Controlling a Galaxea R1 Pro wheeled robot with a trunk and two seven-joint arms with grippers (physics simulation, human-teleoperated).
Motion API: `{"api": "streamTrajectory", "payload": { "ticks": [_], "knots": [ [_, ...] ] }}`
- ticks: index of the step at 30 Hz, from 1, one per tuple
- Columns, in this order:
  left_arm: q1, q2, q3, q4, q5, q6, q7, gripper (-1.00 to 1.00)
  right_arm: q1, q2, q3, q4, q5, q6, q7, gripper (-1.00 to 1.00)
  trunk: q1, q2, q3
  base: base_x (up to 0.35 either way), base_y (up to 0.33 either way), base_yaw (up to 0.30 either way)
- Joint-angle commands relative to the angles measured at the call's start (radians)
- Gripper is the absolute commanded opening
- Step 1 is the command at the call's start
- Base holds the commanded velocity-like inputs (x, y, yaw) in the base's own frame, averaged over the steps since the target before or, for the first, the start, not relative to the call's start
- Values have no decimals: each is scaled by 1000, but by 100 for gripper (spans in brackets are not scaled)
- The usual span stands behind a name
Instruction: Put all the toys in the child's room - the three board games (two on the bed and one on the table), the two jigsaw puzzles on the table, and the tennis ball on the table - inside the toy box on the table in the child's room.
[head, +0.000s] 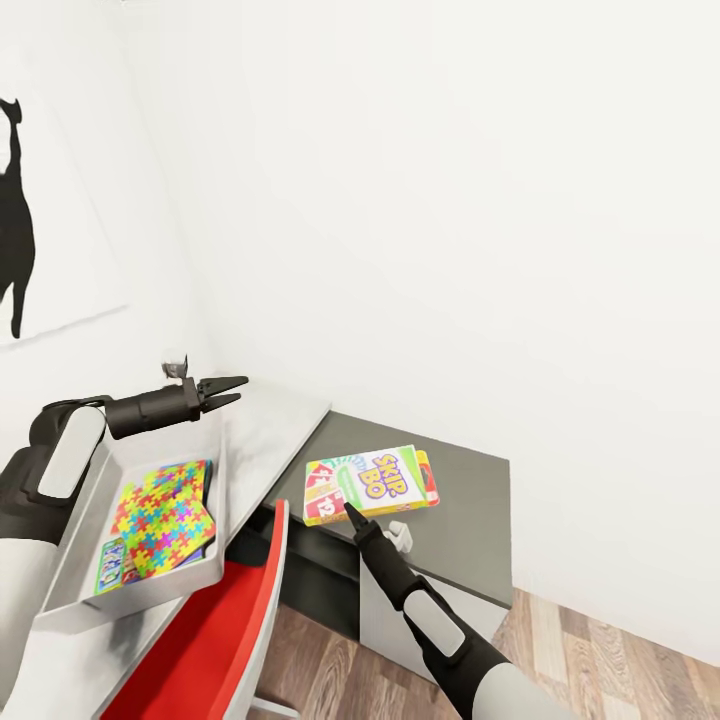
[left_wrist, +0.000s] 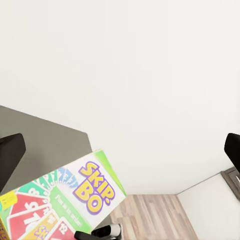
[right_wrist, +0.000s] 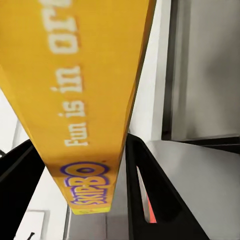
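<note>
The right end effector (head: 350, 511) is closing on the near edge of the yellow-green board game (head: 371, 484), the one lettered SKIP-BO; the right wrist view is showing its yellow side wall (right_wrist: 85, 100) running between the two dark fingers (right_wrist: 145, 190), which are pressing against it on either side. The box is sitting over the lower dark-grey cabinet top (head: 470, 500), beside the corner where that joins the pale table (head: 270, 430), and whether it is resting flat or already lifting slightly is hard to tell from the head view. It is looking like a thin, stiff cardboard box, light and fairly slick on its printed faces, so a pinch across the narrow edge, as now, is likely to let it swing or droop from the grip; holding deeper toward the middle of the short side would probably steady it. The left end effector (head: 225, 391) is hovering with its fingers spread and holding nothing, above the far end of the toy box (head: 60, 590). Inside that tray a jigsaw puzzle (head: 160, 515) is lying flat, with a blue board game (head: 112, 565) partly covered beneath its near corner. A second puzzle may be lying under the first, but the overlap is making that uncertain. A red chair (head: 215, 640) is standing just below the table edge
</note>
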Motion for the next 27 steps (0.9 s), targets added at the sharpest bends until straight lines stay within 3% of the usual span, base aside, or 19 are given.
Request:
{"api": "streamTrajectory", "payload": {
  "ticks": [1, 27],
  "knots": [
    [-1, 0, 1, 0, -4, 4, -5, 100, -2, 0, 6, 2, -8, -5, 4, -100, -4, 6, 2, 0, 0, 0],
    [-1, 0, 1, 0, -4, 4, -5, 100, -2, 0, 6, 2, -7, -10, 1, -100, -103, 188, 83, 0, 0, 0]
  ]
}}
